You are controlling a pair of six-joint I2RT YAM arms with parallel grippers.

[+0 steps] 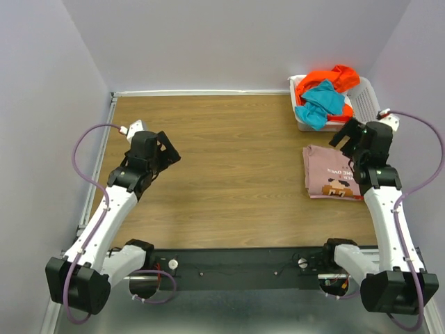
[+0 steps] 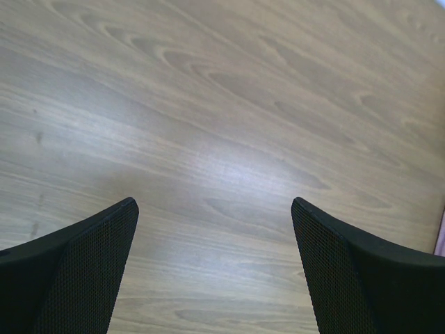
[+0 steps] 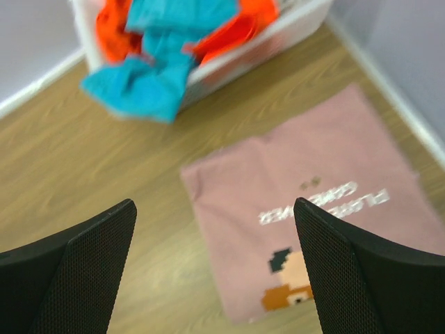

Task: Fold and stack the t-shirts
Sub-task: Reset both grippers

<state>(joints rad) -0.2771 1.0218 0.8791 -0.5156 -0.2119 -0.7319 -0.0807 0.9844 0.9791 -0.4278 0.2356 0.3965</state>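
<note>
Right pincer hovers wide open over the folded rose-mauve t-shirt on the worktop's right side, facing (next pick, I'd judge) the orange t-shirt and teal t-shirt heaped in the far-right basket, while the left pincer hangs equally wide at the left.

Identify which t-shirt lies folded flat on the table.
The pink t-shirt with the printed graphic; the orange t-shirt and teal t-shirt sit bunched in the basket.
</note>
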